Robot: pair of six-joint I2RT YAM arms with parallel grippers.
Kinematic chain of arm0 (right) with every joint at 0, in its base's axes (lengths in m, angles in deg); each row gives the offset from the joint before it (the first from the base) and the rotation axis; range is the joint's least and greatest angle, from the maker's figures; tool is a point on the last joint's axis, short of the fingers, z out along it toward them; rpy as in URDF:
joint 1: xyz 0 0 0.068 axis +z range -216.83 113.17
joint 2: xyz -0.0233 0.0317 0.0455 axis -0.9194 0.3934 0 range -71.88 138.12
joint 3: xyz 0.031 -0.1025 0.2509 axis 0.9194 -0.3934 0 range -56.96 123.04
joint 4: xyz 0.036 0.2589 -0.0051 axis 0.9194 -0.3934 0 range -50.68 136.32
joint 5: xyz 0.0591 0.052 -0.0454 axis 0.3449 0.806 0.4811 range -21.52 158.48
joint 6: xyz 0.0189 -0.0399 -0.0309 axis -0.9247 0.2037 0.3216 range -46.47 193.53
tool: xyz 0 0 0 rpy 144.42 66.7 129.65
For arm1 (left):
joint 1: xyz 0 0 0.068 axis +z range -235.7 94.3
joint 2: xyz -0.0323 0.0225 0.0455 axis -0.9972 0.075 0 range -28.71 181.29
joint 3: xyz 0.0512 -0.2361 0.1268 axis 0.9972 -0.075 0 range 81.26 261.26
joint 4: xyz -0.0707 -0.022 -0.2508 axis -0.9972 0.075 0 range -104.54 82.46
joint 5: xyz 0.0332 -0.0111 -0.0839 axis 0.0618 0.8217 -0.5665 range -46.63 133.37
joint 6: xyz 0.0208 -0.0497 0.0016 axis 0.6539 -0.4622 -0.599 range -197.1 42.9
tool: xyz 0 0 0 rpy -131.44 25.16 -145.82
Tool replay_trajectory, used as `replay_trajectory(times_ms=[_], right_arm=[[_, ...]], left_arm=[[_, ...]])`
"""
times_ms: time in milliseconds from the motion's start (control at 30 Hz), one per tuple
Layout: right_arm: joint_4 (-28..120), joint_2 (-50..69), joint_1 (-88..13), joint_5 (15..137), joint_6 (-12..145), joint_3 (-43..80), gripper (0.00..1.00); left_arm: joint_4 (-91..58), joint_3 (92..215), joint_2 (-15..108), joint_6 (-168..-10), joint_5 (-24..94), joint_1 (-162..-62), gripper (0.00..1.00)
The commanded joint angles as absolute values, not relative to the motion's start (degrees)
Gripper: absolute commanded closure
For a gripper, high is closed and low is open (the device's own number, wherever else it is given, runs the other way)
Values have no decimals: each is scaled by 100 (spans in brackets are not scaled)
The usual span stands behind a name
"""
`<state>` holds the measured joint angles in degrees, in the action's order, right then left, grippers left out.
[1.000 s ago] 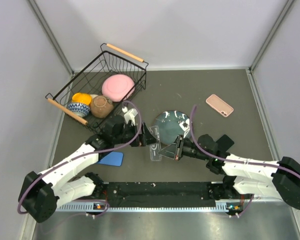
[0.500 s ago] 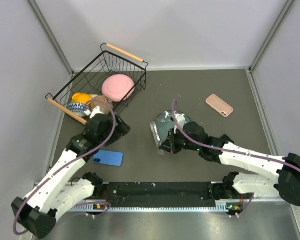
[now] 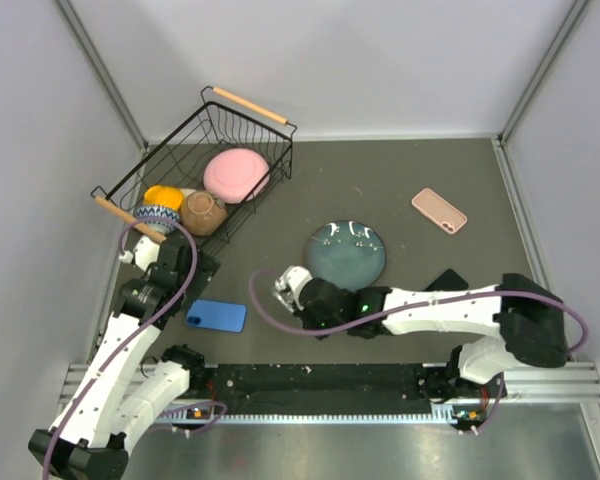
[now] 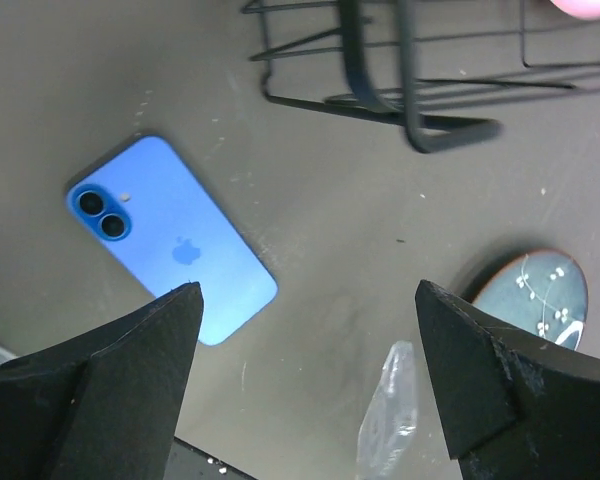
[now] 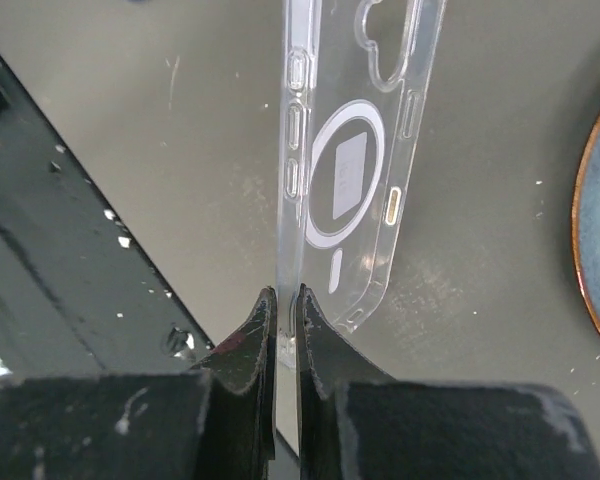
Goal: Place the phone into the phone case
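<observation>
Phone (image 3: 220, 316) left of the phone case (image 5: 350, 170), plate (image 3: 346, 255) behind and right, basket (image 3: 250, 104) at left rear.

Wire basket (image 3: 291, 150), pink bowl (image 3: 236, 173), teal plate (image 3: 346, 253)

The phone (image 3: 218, 316) is blue and lies flat, back up, on the near left of the table, its twin camera lenses and logo showing (image 4: 175, 240). The case (image 5: 355, 160) is clear plastic with a white ring on its back. It stands tilted on edge, right of the phone and apart from it, one long edge pinched in the right gripper (image 5: 280, 300).
</observation>
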<state>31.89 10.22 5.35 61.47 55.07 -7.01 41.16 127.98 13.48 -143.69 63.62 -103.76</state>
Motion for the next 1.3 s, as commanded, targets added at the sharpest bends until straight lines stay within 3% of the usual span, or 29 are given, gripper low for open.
replay_trajectory(times_ms=[0, 200, 600, 867, 967, 1000, 1100, 1267], right_arm=[[2507, 1696, 1190, 4977, 6158, -107, 100], [2136, 2479, 1429, 4598, 5684, 263, 98], [2347, 2260, 1517, 4756, 5112, 52, 73], [2672, 1146, 1517, 4905, 4857, -379, 45], [2699, 829, 1526, 4722, 4735, -510, 32], [2690, 758, 1517, 4538, 4630, -537, 22], [2681, 573, 1517, 4352, 4436, -669, 11], [2681, 362, 1526, 4255, 4260, -792, 9]], left_arm=[[4838, 13021, 1269, -15216, 6763, -10301, 8], [5006, 12776, 1365, -15787, 6605, -10293, 8], [4549, 11766, 1260, -16727, 6104, -10293, 9], [4145, 11159, 1391, -17184, 5919, -10293, 15], [4136, 11132, 1558, -17386, 5919, -10293, 15], [4144, 11149, 1602, -17483, 5902, -10293, 15], [4144, 11175, 1822, -17693, 5858, -10293, 13], [4188, 11158, 2349, -18046, 5779, -10293, 14]])
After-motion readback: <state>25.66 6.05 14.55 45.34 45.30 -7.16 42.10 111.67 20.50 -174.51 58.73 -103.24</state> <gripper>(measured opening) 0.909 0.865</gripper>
